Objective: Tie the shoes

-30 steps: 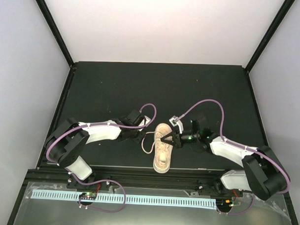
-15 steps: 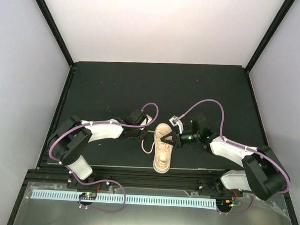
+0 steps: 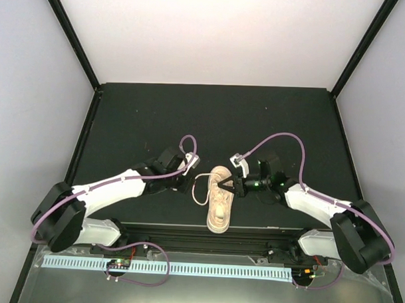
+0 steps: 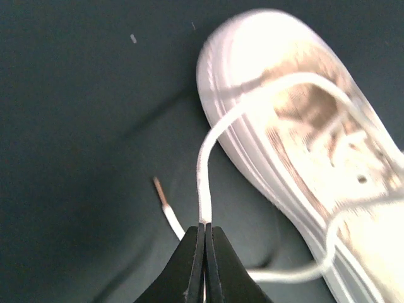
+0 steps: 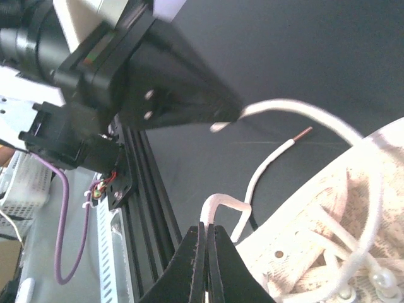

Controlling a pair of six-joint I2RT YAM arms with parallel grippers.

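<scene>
Near the front edge of the table (image 3: 157, 117), between our two arms, the sneaker (image 3: 219, 206) rests sole down, lying lengthwise front to back. We cannot tell from above which end is the toe.

Our left gripper (image 4: 204, 235) sits just beside the sneaker's left flank, low over the table. Its jaws are pressed together on a lace strand (image 4: 203, 170), which rises from the fingertips and arcs across the rounded toe cap. A loose lace end (image 4: 165, 205) with a brownish tip lies on the table just to the left of those jaws, apart from the sole.

Our right gripper (image 5: 206, 235) reaches in from the other side and hangs close above the sneaker's upper. Its jaws are pinched on a lace loop (image 5: 222, 202), a short fold of off-white cord standing just beside the eyelets. From that wrist we also see the left gripper's dark body across the sneaker, with the lace strand running from it to the shoe.
</scene>
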